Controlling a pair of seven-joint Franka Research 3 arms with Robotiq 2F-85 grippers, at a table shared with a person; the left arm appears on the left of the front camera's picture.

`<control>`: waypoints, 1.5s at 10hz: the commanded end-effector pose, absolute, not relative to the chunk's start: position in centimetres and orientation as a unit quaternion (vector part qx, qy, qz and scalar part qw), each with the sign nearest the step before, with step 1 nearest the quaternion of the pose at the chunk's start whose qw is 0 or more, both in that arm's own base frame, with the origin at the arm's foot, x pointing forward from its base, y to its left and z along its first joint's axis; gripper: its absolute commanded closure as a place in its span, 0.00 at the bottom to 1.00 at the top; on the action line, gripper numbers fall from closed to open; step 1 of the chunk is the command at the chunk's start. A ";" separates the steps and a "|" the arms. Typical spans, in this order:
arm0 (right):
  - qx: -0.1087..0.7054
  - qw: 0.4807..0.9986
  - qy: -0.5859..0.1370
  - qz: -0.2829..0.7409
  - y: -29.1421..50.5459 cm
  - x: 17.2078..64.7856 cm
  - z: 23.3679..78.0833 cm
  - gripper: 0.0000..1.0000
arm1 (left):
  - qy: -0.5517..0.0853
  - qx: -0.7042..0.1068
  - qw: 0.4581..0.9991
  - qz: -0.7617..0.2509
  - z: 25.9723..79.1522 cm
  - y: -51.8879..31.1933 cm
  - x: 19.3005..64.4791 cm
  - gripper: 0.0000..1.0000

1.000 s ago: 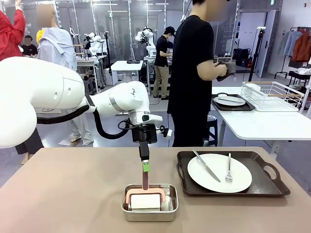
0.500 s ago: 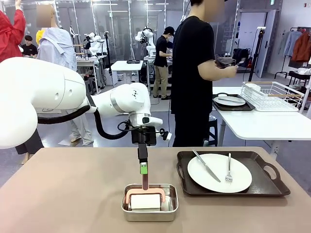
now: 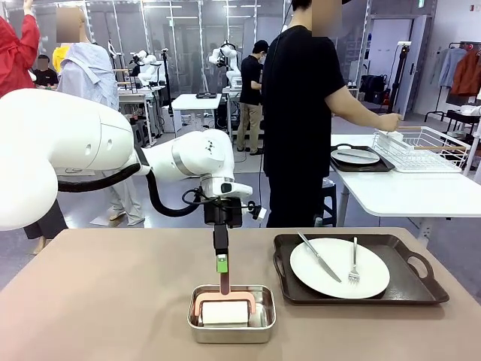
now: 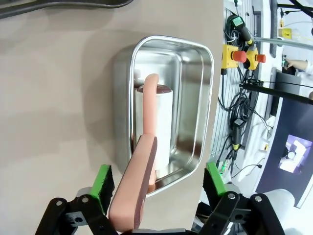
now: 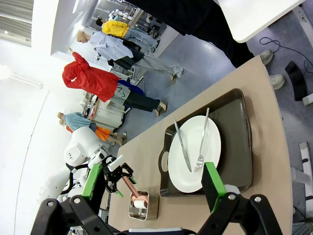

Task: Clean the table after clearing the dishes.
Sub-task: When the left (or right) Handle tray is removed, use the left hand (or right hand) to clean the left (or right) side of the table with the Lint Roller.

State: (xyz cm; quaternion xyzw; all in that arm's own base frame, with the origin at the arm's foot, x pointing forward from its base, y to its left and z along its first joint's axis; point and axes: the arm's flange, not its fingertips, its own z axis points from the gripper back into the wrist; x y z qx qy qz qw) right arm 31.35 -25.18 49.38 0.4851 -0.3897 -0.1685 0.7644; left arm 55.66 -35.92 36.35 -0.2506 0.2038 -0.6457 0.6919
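On the tan table (image 3: 113, 301) a steel pan (image 3: 264, 320) holds a white roller (image 3: 225, 313) with a pink handle (image 3: 225, 283) standing up. My left gripper (image 3: 222, 264) hangs straight over it. In the left wrist view the left gripper (image 4: 159, 177) is open, its green pads (image 4: 103, 178) on either side of the handle (image 4: 142, 181) with gaps. At the right lies a white plate (image 3: 331, 280) with knife and fork on a dark tray (image 3: 409, 289). A second plate (image 3: 355, 156) sits on a tray on the white table. My right gripper (image 5: 152, 183) is open, raised off to the side of the tray (image 5: 239, 142).
A person in black stands at the far side, one hand (image 3: 388, 120) at a white wire rack (image 3: 421, 149) on the white table (image 3: 406, 192). The tan top to the left of the pan is bare.
The person has turned and stretched an arm out to the wire rack. My left gripper has stayed over the pan, around the pink handle.
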 end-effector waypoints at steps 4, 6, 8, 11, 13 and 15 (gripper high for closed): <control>0.488 0.761 -0.395 -0.163 -25.2 31.2 49.6 0.00 | 0.208 -0.251 0.684 -0.652 36.5 -35.3 54.5 0.52; 0.488 0.761 -0.395 -0.163 -25.2 31.2 49.6 0.00 | 0.209 -0.255 0.684 -0.651 36.4 -35.2 54.6 0.71; 0.488 0.761 -0.395 -0.163 -25.2 31.2 49.6 0.00 | 0.208 -0.255 0.684 -0.651 36.5 -35.2 54.6 0.90; 0.488 0.761 -0.395 -0.163 -25.2 31.2 49.6 0.00 | 0.208 -0.253 0.687 -0.649 36.6 -35.3 54.7 1.00; 0.488 0.761 -0.395 -0.163 -25.2 31.2 49.6 0.00 | 0.202 -0.251 0.690 -0.648 37.1 -35.2 54.6 0.99; 0.488 0.761 -0.395 -0.163 -25.2 31.2 49.6 0.00 | 0.186 -0.251 0.708 -0.633 38.3 -35.1 54.6 1.00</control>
